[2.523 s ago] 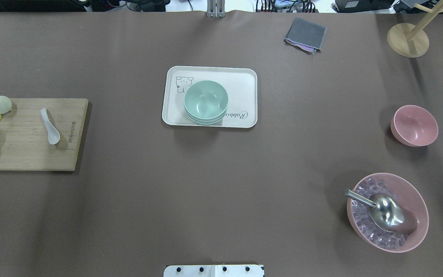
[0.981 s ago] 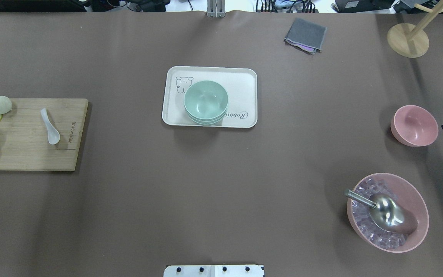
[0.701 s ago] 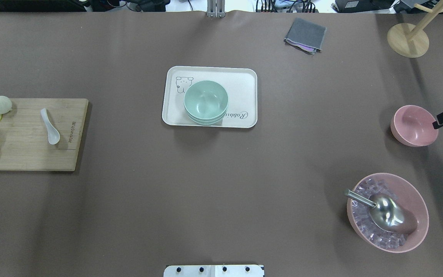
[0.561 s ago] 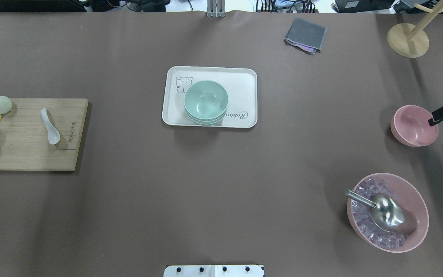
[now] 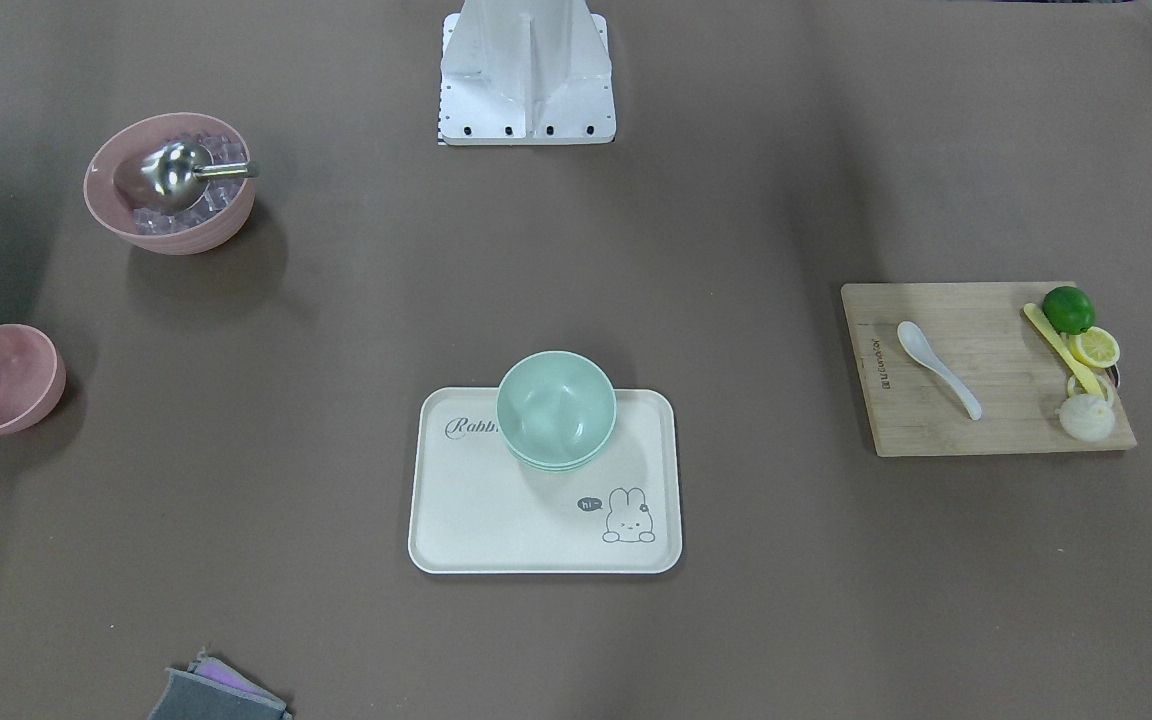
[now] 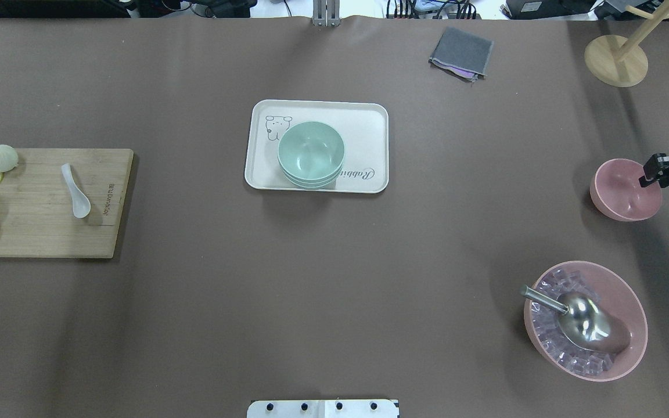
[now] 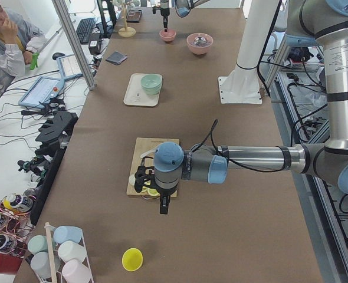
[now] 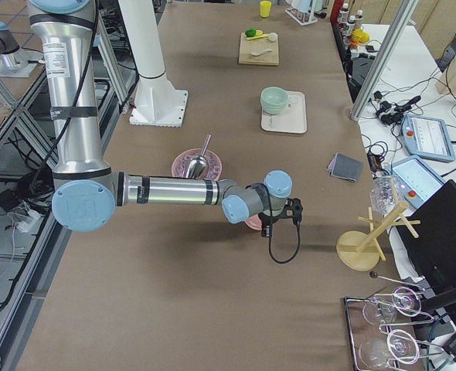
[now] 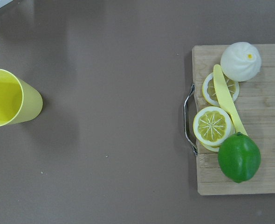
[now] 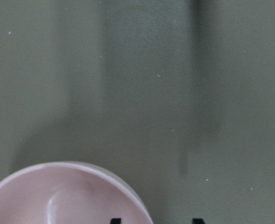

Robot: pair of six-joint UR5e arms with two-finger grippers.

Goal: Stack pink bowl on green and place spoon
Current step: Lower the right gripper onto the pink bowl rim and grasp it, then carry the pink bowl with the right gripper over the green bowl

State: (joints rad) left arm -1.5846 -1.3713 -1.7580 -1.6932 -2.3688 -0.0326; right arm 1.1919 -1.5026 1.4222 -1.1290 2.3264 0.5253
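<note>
The small pink bowl (image 6: 622, 194) stands empty at the table's right side. My right gripper (image 6: 655, 171) is half open and closing over its right rim. In the right wrist view the bowl (image 10: 58, 196) is at the bottom left, with one fingertip (image 10: 114, 220) over its rim and the other outside it. The green bowls (image 6: 310, 152) sit stacked on the cream tray (image 6: 369, 122) in the middle. The white spoon (image 6: 76, 191) lies on the wooden cutting board (image 6: 38, 232) at the left. My left gripper (image 7: 163, 205) hangs above the board's outer end; I cannot tell whether it is open.
A large pink bowl (image 6: 630, 354) holds ice cubes and a metal scoop (image 6: 581, 319) at the front right. A grey cloth (image 6: 461, 52) and a wooden stand (image 6: 616, 60) are at the back right. A lime (image 9: 239, 157), lemon slices and a bun share the board. A yellow cup (image 9: 7, 97) stands beyond it.
My right gripper has come in from the right edge and now sits over the pink bowl's right rim. The bowls and the spoon have not moved.
</note>
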